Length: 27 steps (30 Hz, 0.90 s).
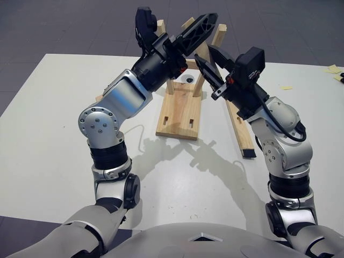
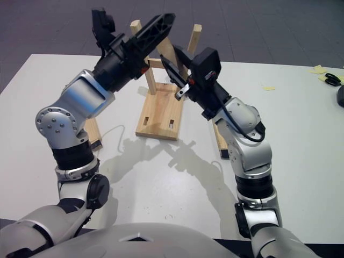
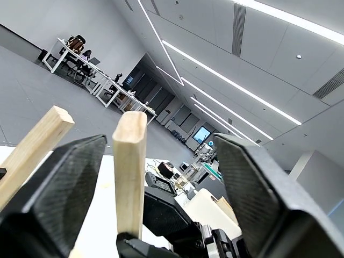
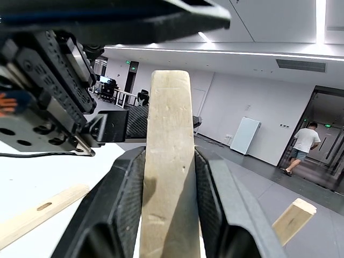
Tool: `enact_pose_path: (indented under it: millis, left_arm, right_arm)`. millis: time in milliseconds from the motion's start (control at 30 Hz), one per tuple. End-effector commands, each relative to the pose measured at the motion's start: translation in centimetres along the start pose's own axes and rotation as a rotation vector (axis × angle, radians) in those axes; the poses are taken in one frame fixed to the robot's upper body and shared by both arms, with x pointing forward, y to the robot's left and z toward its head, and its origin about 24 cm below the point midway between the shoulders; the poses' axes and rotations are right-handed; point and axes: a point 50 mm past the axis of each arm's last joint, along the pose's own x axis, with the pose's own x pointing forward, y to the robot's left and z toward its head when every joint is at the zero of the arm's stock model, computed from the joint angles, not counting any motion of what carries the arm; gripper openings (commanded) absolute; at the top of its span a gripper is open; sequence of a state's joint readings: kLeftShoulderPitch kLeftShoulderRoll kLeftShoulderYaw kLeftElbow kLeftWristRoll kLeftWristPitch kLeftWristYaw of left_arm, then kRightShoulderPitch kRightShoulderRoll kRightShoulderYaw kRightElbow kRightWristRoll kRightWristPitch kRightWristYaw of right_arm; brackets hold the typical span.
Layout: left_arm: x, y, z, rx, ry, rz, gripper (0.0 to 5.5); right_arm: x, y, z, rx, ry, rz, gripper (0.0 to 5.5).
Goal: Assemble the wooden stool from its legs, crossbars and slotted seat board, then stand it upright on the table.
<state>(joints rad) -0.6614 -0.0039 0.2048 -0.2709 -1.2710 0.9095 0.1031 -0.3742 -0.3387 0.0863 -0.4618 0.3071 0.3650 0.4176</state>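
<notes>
Stool pieces sit on the white bench [image 1: 64, 134]. A flat, pale wooden seat board [image 1: 180, 115] with small slots lies near the middle of the bench. Pale wooden legs [image 1: 221, 33] stand up from the far end of the board and lean a little.

Both arms are held up above the board. The black left gripper [image 3: 161, 156] has its jaws wide open. The top of a square-topped leg [image 3: 130, 172] pokes up between them, close to one finger and well apart from the other; I cannot tell if it touches. The black right gripper [image 4: 169, 153] has its jaws closed tight on the same leg [image 4: 171, 102], with one finger pressed on each side.

A long wooden bar [image 1: 239, 129] with a dark end lies flat on the bench, just beside the board's right side and under the right arm. Yellow paper notes [image 1: 334, 69] lie at the far right edge.
</notes>
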Motion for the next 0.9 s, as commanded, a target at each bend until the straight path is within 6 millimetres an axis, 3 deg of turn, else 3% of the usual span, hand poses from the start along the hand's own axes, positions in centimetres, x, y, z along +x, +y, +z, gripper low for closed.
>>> enact_pose_path:
  millis: [33,500,667,767,900]
  left_arm:
    - [-0.1,-0.2,0.1,0.028,-0.007,0.014,2.94]
    - [-0.3,-0.4,0.2,0.183,-0.022,-0.003,0.65]
    - [-0.2,0.6,0.2,0.291,-0.021,0.048,0.41]
    - [0.0,1.0,1.5,0.349,-0.092,0.1,0.41]
    - [-2.5,3.3,6.4,0.689,-0.273,0.461,0.41]
  right_arm:
    - [-0.1,0.0,-0.2,-0.028,0.012,0.001,1.3]
    - [0.1,-0.4,-0.4,0.094,0.009,-0.035,1.3]
    - [0.1,-0.5,-0.7,0.197,0.027,-0.039,1.3]
    - [0.0,-0.5,-1.0,0.21,0.061,-0.041,1.96]
    - [-1.1,-2.0,-1.9,0.188,0.119,-0.146,2.58]
